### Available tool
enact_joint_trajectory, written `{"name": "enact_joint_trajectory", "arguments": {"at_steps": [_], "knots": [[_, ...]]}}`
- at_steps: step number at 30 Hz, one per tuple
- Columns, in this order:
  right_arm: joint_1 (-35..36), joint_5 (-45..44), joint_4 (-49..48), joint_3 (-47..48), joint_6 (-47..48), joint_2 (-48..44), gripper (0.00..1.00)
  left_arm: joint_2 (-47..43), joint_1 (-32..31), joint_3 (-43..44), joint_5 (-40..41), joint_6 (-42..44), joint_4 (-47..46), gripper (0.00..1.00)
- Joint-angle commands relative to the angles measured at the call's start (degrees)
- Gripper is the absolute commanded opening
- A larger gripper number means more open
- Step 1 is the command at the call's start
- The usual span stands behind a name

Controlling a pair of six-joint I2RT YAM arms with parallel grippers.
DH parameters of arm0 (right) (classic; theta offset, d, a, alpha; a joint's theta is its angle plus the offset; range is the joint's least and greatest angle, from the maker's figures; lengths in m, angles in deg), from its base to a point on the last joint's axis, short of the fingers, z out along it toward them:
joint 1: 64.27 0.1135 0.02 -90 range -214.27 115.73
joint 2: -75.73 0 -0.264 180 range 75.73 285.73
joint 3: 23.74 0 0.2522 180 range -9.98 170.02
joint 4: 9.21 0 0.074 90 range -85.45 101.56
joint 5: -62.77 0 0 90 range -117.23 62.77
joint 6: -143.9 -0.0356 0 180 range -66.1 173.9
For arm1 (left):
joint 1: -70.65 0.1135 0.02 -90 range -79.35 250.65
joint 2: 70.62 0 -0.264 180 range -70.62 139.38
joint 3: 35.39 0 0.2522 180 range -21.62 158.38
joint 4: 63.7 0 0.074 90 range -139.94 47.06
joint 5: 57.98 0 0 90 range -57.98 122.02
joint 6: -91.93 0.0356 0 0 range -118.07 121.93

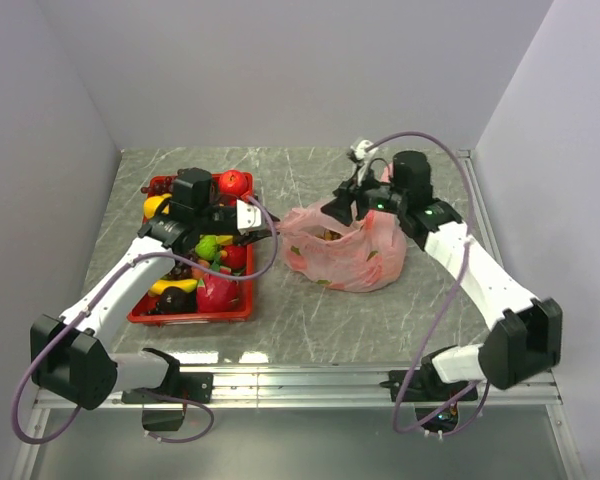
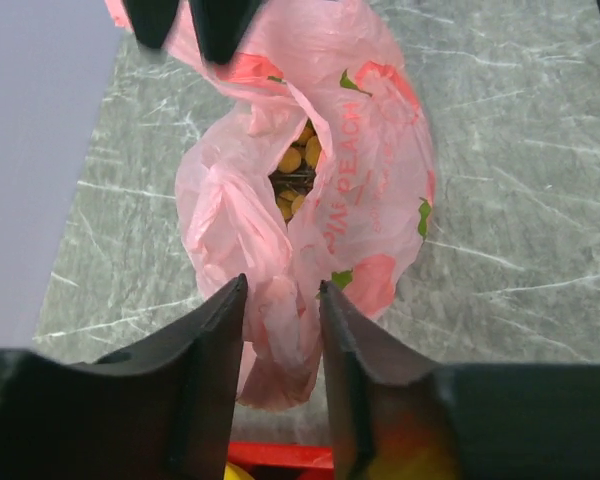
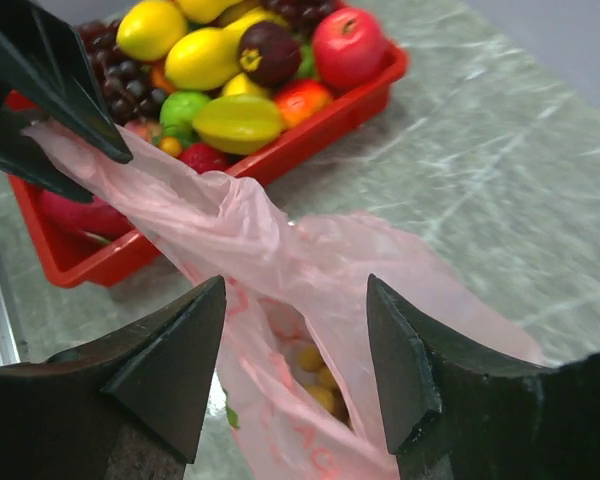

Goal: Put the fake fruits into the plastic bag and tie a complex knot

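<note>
Pinching plastic bag point(image 2: 365, 150) film, L end effector point(image 2: 283, 287); R end effector point(image 3: 296, 290) wide; inside mostly hidden.

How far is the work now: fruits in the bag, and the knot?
Done: tan berries show inside the plastic bag. In hand: left gripper pinches the bag's edge, right gripper straddles its mouth, open. Remaining: most fake fruits sit in the red tray; no knot tied.

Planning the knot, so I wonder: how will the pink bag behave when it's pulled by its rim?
Probably floppy: the pink bag stretches and creases toward the left gripper. Likely light and slidable, with few small fruits weighing it down.
</note>
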Motion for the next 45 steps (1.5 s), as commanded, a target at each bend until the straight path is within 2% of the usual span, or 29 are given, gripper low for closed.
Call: {"name": "enact_joint_trajectory", "arguments": {"at_steps": [1, 2, 4, 5, 9, 12, 13, 17, 21, 28, 31, 32, 34, 35, 38, 42, 43, 45], "knots": [[1.98, 2.10, -4.45, 0.68, -0.85, 4.82, 0.64, 0.50, -0.63, 3.49, -2.53, 0.97, 1.25, 0.35], [2.51, 1.76, -7.25, 0.50, -1.82, 7.26, 0.62, 0.94, -0.81, 3.76, -2.53, 1.41, 1.70, 0.29], [3.12, 1.32, -9.47, 0.76, -5.24, 9.91, 0.56, 1.38, -0.99, 4.38, -2.53, 1.50, 2.49, 0.26], [3.21, 1.05, -11.39, 1.02, -6.48, 12.71, 0.46, 1.64, -1.16, 4.38, -2.45, 1.50, 2.58, 0.24], [3.74, 3.42, -13.07, 1.03, -12.11, 18.09, 0.31, 2.61, -1.78, 4.46, -1.57, -0.17, 1.27, 0.13], [4.88, 5.96, -13.78, -1.77, -14.13, 18.89, 0.22, 4.36, -1.87, 4.47, 0.45, -8.30, -3.82, 0.03], [4.88, 6.58, -13.78, -2.57, -14.22, 18.89, 0.21, 5.07, -1.95, 4.55, 1.32, -8.35, -5.84, 0.01], [6.37, 7.90, -13.87, -6.26, -13.96, 17.66, 0.20, 10.85, -2.04, 4.90, 7.03, -20.88, -15.51, 0.00], [6.73, 8.35, -12.64, -8.11, -13.00, 17.13, 0.17, 17.01, -2.30, 7.88, 12.31, -27.67, -23.42, 0.00], [6.64, 6.86, -7.02, -6.89, -5.45, 16.96, 0.17, 22.82, -3.79, 11.32, 11.09, -34.45, -27.66, 0.00], [5.42, 3.17, -2.89, -4.34, -1.15, 14.07, 0.25, 21.60, -4.06, 10.45, 10.21, -34.45, -27.65, 0.00], [4.89, 2.29, -1.66, -3.64, -0.35, 13.19, 0.34, 20.99, -4.06, 10.09, 9.51, -33.75, -26.70, 0.00], [4.01, -0.70, -0.87, -1.44, 1.50, 10.91, 0.41, 18.97, -4.06, 8.51, 8.54, -32.61, -25.81, 0.00], [3.22, -1.31, 0.18, -0.74, 1.86, 10.37, 0.50, 17.48, -3.98, 7.90, 7.50, -31.82, -25.37, 0.00], [2.69, -3.51, 3.25, 2.25, 2.74, 9.05, 0.62, 15.54, -4.24, 6.23, 6.78, -30.33, -23.79, 0.00], [2.69, -1.42, 2.67, 3.32, -0.41, 7.29, 0.70, 14.65, -4.33, 5.17, 6.95, -29.53, -23.08, 0.00], [2.77, -0.10, 0.31, 2.79, -3.91, 6.59, 0.81, 14.74, -4.24, 5.26, 7.04, -29.53, -22.91, 0.00], [3.39, 1.40, -1.73, 1.73, -8.57, 6.50, 0.92, 15.18, -4.33, 6.04, 7.31, -29.79, -22.82, 0.00]]}}
